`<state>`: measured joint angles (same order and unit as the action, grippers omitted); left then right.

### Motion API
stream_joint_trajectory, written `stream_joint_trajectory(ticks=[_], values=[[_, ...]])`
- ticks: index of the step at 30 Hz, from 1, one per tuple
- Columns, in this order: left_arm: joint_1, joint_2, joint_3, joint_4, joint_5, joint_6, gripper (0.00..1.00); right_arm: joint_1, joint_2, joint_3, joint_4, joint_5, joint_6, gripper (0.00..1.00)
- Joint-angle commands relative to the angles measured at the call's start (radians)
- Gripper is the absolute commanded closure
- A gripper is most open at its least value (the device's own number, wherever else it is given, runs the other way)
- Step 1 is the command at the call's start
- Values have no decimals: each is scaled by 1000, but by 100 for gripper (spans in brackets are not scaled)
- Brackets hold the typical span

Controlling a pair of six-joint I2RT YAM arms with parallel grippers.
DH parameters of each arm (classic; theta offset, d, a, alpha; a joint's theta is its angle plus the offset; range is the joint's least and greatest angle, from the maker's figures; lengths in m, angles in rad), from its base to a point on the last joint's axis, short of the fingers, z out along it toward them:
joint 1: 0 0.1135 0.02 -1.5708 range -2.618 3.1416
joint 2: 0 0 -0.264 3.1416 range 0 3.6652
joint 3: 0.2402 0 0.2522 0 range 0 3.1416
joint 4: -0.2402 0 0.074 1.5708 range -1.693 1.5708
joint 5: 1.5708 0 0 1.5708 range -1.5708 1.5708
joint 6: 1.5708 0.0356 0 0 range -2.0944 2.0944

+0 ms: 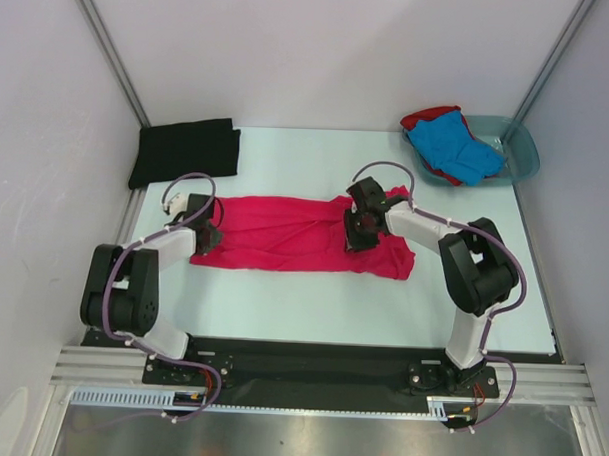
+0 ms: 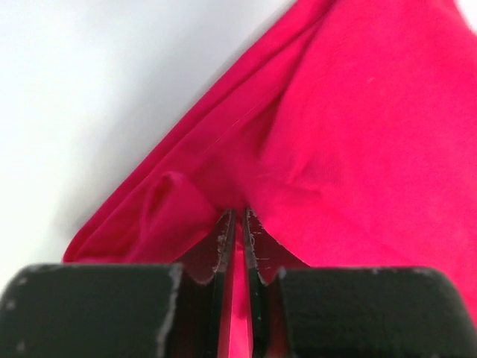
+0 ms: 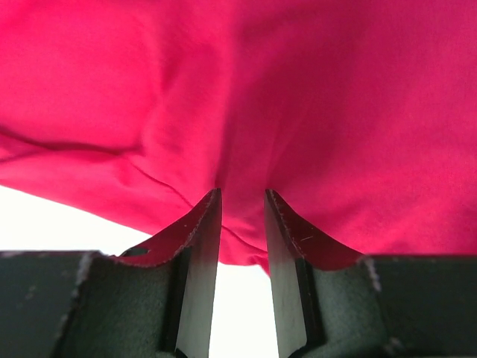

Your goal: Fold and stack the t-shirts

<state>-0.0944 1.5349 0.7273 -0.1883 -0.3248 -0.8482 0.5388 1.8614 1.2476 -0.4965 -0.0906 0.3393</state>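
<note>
The magenta-pink t-shirt point(image 1: 284, 232) lies stretched as a long band across the middle of the table. My left gripper point(image 1: 206, 235) is at its left end. In the left wrist view my left gripper point(image 2: 238, 212) has its jaws almost together, with a thin strip of the pink cloth point(image 2: 358, 134) pinched between them. My right gripper point(image 1: 359, 230) sits on the band's right part. The right wrist view shows my right gripper point(image 3: 242, 194) part open at the pink cloth point(image 3: 223, 74). A folded black t-shirt point(image 1: 185, 151) lies at the back left.
A translucent teal basin point(image 1: 522, 151) stands at the back right. It holds a blue t-shirt point(image 1: 455, 145) lying over a red one point(image 1: 428, 116). Grey walls close in the left, right and back of the table.
</note>
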Motion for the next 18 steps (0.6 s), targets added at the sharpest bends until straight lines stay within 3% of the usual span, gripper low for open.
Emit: stream_joint_trajectory(ticks=[1, 6, 12, 18], values=[[15, 62, 61, 33, 30, 92, 89, -8, -45, -42, 6, 41, 4, 65], [27, 99, 127, -26, -34, 132, 88, -16, -96, -96, -4, 74, 1, 65], [28, 42, 176, -111, -89, 127, 80, -20, -145, -132, -7, 86, 4, 65], [28, -113, 111, -86, 7, 113, 73, -33, -154, -135, 16, 118, 10, 65]])
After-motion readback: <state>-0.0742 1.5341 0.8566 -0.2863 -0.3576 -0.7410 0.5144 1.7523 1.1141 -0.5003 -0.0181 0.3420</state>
